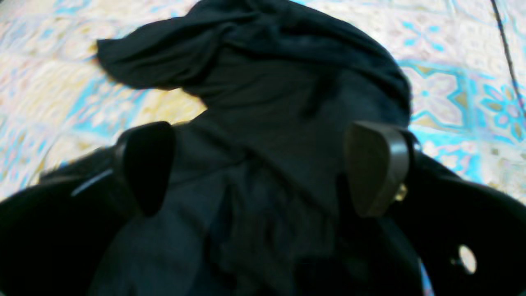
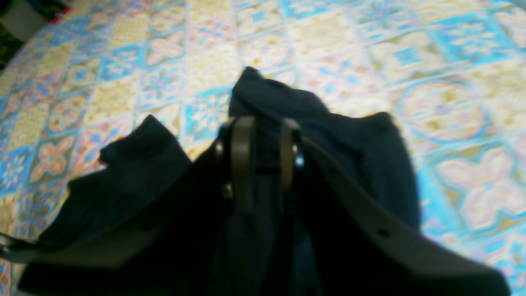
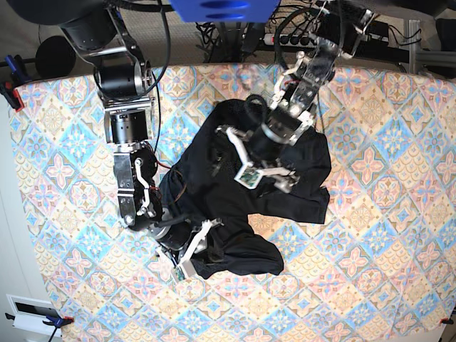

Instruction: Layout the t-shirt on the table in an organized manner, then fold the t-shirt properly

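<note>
The black t-shirt (image 3: 235,206) lies crumpled in a loose heap near the middle of the worktop (image 3: 385,271), whose pastel cloth shows blue, pink and cream diamond tiles all around it.

**Legible text: none found**

No words, labels, brand marks or numbers can be read. The t-shirt (image 3: 249,192) is plain black; the table (image 3: 385,285) is covered only in tile pattern. Both wrist views are too blurred for lettering.

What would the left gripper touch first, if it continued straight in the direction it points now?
Most likely the t-shirt: the open left gripper points straight at the crumpled black cloth, though the gap is hard to judge.
</note>
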Motion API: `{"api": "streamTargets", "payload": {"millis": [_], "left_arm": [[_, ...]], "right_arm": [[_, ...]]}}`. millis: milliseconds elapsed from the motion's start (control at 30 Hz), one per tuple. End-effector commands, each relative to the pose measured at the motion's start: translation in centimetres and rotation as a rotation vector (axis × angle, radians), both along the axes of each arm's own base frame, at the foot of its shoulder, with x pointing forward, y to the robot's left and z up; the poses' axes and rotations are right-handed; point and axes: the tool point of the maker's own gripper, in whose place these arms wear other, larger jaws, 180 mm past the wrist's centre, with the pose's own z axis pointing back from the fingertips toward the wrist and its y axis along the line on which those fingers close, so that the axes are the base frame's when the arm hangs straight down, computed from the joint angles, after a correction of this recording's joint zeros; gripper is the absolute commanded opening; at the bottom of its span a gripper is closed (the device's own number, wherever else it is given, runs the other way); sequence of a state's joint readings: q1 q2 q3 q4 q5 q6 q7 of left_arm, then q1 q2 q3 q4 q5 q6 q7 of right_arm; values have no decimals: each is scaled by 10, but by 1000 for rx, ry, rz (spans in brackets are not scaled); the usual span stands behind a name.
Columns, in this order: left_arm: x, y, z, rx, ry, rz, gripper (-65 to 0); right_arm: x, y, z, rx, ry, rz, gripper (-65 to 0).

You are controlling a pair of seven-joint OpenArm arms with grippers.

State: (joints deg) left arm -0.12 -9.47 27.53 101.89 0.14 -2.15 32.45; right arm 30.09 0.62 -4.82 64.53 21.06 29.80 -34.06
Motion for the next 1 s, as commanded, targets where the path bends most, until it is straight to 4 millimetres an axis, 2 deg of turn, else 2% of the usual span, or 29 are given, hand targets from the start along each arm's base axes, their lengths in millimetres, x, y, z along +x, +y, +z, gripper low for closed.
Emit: {"api": "streamTargets", "payload": {"millis": [0,100,200,267,400,533,633,833,967], "left_arm": [[5,-12,13,-9,-33,-30,0],[8,-38,18,-11,-18,-74,0],[15,-46,10,-1,19,-72,0],[18,-52,14,-9,14,-74,0],[17,-53,12,-14,19,-75,0],[18,-54,14,-17,13,-75,0],[18,-54,18,-23,5,-77,0],[17,-58,44,-60,-55,-86,0],[18,-59,48,-63,-63,-90,-132]], "right_arm": [[12,6,34,43,-83,2,-544],[12,10,35,49,-84,7,-544],[12,9,35,48,-85,7,-544],[12,9,37,47,-90,7,-544],[12,10,59,50,-154,11,-544],[12,11,70,49,-184,14,-544],[12,11,73,51,-193,15,-544],[13,7,65,8,-187,8,-544],[18,1,64,-82,-236,-9,-544]]}}
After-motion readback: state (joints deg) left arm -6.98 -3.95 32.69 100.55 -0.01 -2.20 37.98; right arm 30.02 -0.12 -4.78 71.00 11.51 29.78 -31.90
